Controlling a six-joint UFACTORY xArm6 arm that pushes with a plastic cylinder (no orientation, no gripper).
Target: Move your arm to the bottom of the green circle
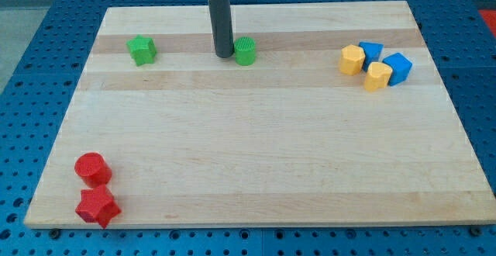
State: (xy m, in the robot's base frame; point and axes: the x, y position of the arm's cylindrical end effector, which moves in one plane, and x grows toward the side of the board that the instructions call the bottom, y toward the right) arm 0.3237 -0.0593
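**Operator:** Camera view, item one: my tip (223,55), the lower end of the dark rod. It stands on the table (256,171) near the view's top, just beside the green circle (245,51), on that block's left side as the view shows it. I cannot tell whether rod and block touch or stand a hair apart.

**Clerk:** Item two, the task's block. Location?

**Operator:** Upper middle of the table, right of my tip. Upright, alone; no other block near it.

**Clerk:** Progress entry?

**Operator:** My judgement: partly done. The tip is close to the right block but on the wrong side. The goal is the spot below the circle, toward the view's bottom, and that spot is still bare wood. What is left is a short slide down and to the right, going around the block rather than through it, or the circle gets shoved.

**Clerk:** Tool state?

**Operator:** No jaws to open or close; it is a plain rod. It holds nothing, only rests on the wood.

**Clerk:** Other stock?

**Operator:** Green star (142,50) at upper left. Red circle (93,168) and red star (98,206) at lower left, touching. At upper right, a cluster: two yellow blocks (352,59) (378,76) and two blue blocks (372,52) (398,67), shapes unclear. All well apart from my tip.
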